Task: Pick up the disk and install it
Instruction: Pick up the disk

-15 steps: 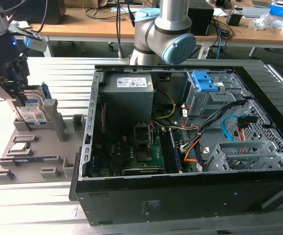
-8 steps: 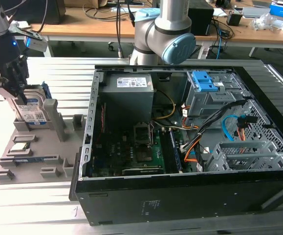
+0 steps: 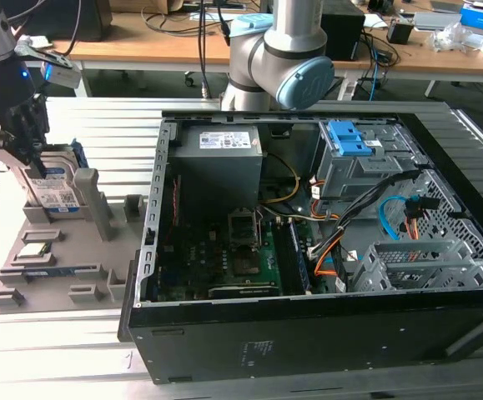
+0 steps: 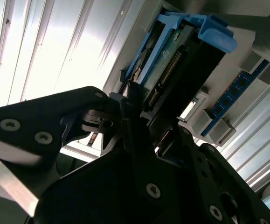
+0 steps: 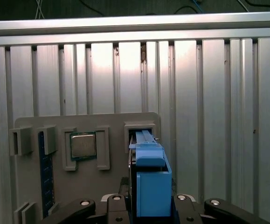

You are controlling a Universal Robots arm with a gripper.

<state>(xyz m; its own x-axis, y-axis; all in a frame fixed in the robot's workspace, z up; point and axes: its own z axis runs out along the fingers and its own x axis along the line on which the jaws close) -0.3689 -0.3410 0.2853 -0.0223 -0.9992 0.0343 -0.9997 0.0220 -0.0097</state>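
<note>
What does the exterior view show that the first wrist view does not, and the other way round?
Exterior view: the open computer case, its power supply, the drive bay with blue latches, and the white-and-blue label face of the disk.
First wrist view: the blue frame of the disk seen end-on, standing upright in its slot.
Both: the disk, the grey holder, the processor chip in its pocket, and the pincer at the disk.
</note>
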